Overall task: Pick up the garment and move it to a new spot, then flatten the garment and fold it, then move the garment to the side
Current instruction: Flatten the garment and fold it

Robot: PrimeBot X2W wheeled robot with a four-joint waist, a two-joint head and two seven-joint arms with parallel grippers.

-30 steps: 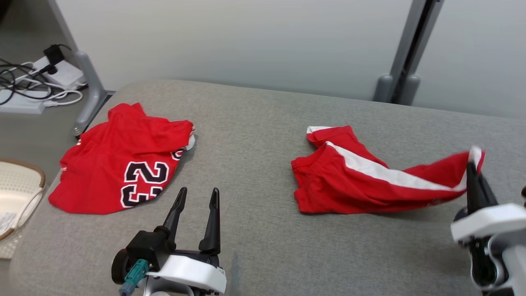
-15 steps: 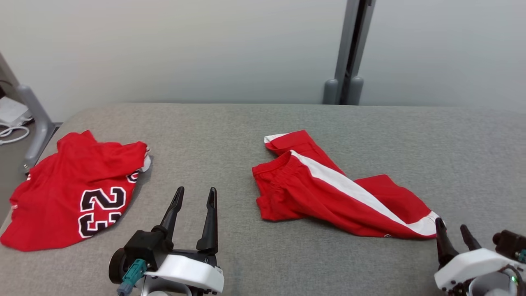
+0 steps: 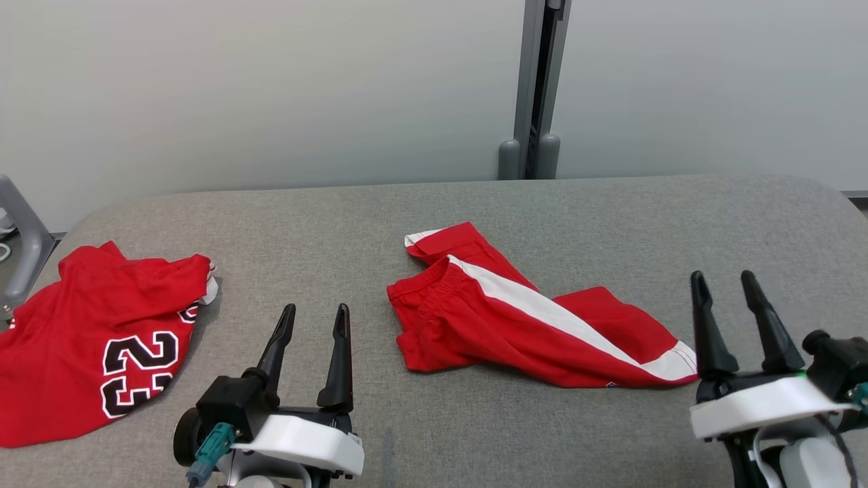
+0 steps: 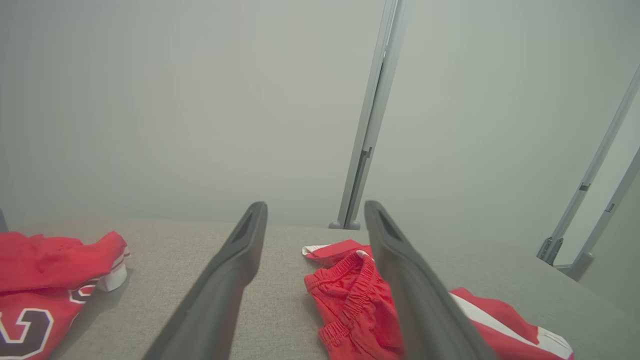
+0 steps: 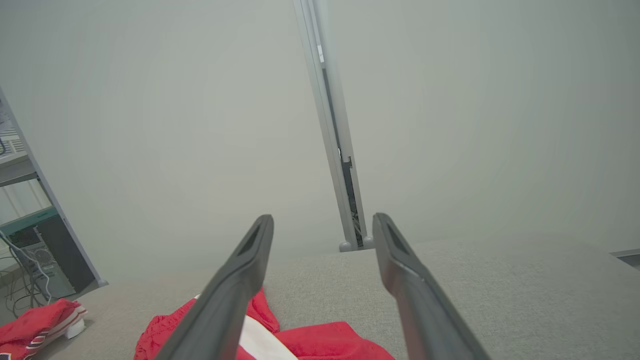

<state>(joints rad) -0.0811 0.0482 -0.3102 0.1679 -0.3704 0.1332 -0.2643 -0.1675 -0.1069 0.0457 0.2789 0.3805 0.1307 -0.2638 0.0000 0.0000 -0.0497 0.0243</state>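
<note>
The garment, red shorts (image 3: pixel 502 325) with a white side stripe, lies crumpled in the middle of the grey padded table (image 3: pixel 610 224), waistband to the left and one leg stretched toward the right. My right gripper (image 3: pixel 721 276) stands open just right of the leg's hem, holding nothing. My left gripper (image 3: pixel 316 309) is open too, left of the waistband and apart from it. In the left wrist view the shorts (image 4: pixel 350 295) lie partly behind the right finger of the gripper (image 4: pixel 315 206). The right wrist view has the shorts (image 5: pixel 325 345) low between the fingers of the gripper (image 5: pixel 322 217).
A red jersey (image 3: pixel 102 339) numbered 23 lies crumpled at the table's left end, also in the left wrist view (image 4: pixel 40 270). A grey post (image 3: pixel 536 88) stands against the pale wall behind the table. A metal frame leg (image 3: pixel 20 237) is at far left.
My right gripper opened and let go of the shorts' leg, which dropped flat on the table; the gripper then drew back to the right. The camera turned right. The left gripper moved a little.
</note>
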